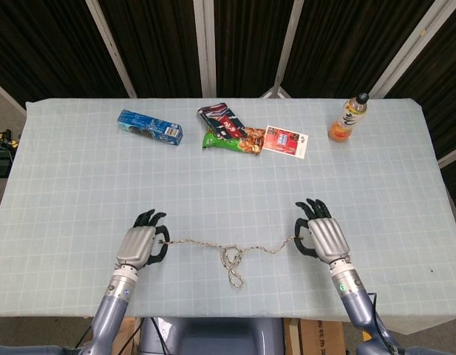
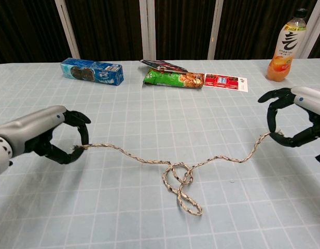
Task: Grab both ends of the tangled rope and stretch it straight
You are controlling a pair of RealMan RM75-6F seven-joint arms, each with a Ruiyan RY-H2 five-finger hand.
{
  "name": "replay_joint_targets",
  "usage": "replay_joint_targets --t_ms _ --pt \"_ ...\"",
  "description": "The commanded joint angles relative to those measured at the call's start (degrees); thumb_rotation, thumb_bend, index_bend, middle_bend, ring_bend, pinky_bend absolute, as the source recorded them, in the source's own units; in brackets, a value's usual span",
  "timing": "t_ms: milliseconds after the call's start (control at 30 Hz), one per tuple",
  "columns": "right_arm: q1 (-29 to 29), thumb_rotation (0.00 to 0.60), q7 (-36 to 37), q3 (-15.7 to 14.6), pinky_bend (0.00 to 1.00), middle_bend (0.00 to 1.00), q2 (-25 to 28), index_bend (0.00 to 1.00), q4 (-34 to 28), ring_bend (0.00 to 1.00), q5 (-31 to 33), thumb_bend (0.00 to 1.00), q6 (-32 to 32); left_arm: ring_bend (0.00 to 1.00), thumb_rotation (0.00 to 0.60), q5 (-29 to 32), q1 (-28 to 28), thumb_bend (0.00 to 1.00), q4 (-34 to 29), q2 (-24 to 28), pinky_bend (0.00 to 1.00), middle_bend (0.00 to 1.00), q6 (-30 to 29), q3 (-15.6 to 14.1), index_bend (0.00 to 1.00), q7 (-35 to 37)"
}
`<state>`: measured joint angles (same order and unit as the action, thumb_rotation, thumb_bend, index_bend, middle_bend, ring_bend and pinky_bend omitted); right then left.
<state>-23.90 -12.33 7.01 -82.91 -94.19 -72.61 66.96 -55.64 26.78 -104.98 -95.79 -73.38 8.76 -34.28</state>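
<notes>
A braided tan rope (image 2: 149, 160) lies across the near part of the table, with a knotted loop (image 2: 179, 182) in its middle and a tail trailing toward me. In the head view the rope (image 1: 205, 242) runs between both hands. My left hand (image 2: 43, 136) (image 1: 141, 242) pinches the rope's left end between thumb and finger. My right hand (image 2: 300, 116) (image 1: 324, 235) pinches the right end the same way. The two side stretches of rope hang in shallow curves, lifted slightly off the cloth near each hand.
Along the far side of the checked tablecloth (image 1: 80, 185) lie a blue biscuit box (image 1: 149, 127), a green snack bag (image 1: 229, 140) with a dark packet on it, and a red-and-white card (image 1: 285, 140). An orange drink bottle (image 1: 349, 118) stands at the far right.
</notes>
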Motion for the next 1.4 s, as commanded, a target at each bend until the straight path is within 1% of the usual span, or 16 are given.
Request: replay_joint_targets --t_ms 33,367,633,733,900,1133,1400 --pt "0.36 0.6 0.8 0.24 0.0 0.18 1.27 0.65 0.22 0.05 0.17 0.48 0.18 0.0 0.6 -1.4 -0.49 0.59 -2.01 3.76 0.0 0.13 -0.46 0.91 0.56 1.77" --pt "1.6 0.6 3.33 0.79 0.0 0.18 6.22 0.67 1.17 0.05 0.39 0.48 0.84 0.0 0.6 -4.19 -2.44 0.59 -4.23 14.46 0.0 0.13 -0.77 1.87 0.57 7.52" --pt "2.51 0.6 4.68 0.86 0.0 0.18 8.9 0.69 1.65 0.05 0.36 0.48 1.34 0.0 0.6 -3.27 -3.66 0.59 -3.28 20.02 0.0 0.14 -0.88 3.57 0.6 12.16" --pt "2.8 0.6 5.07 1.02 0.0 0.18 9.46 0.69 1.85 0.05 0.68 0.48 1.5 0.0 0.6 -2.52 -3.87 0.59 -2.24 21.37 0.0 0.15 -0.71 4.1 0.61 13.3" --pt "3.14 0.6 5.66 1.27 0.0 0.18 10.16 0.69 2.87 0.05 1.37 0.48 1.42 0.0 0.6 -2.32 -4.51 0.6 -0.74 22.92 0.0 0.16 -0.63 4.14 0.61 15.2" --pt "3.67 0.6 6.9 1.37 0.0 0.18 10.88 0.69 5.28 0.05 2.21 0.48 1.0 0.0 0.6 -2.94 -5.57 0.6 0.99 24.35 0.0 0.16 -0.1 3.03 0.61 17.56" --pt "4.1 0.6 8.68 1.39 0.0 0.18 10.85 0.69 7.94 0.05 3.16 0.48 -0.03 0.0 0.6 -3.28 -6.53 0.6 2.7 24.19 0.0 0.16 0.34 1.57 0.61 19.09"
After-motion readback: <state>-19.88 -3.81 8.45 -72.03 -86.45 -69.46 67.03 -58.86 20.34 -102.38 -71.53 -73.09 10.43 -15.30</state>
